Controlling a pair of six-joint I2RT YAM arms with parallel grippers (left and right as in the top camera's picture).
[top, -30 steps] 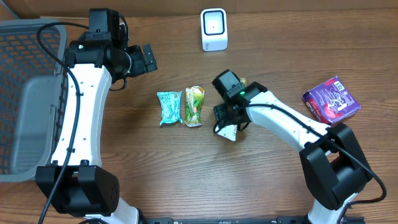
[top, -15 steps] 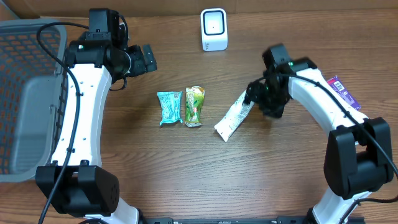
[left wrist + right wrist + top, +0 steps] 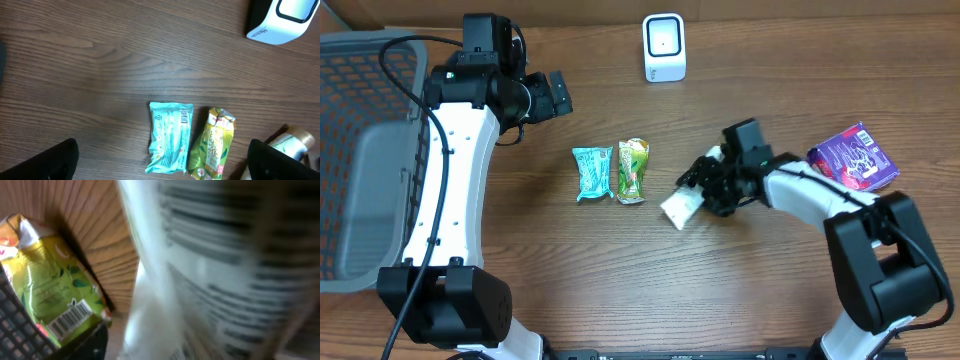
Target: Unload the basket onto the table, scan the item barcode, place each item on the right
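Overhead: the left fingers hang spread wide and empty above the wooden surface, beside a grey mesh basket; a white barcode scanner stands at the far edge; a teal packet and a green packet lie side by side at centre; the right fingers rest on the upper end of the white packet, just right of the green one, but I cannot tell whether they clamp it; a purple packet lies well apart at right.

Left wrist: both dark fingers show in the bottom corners, with teal and green packets between them.

Right wrist: the white packet fills the frame, blurred, showing black bars; the green packet's barcode shows at left.
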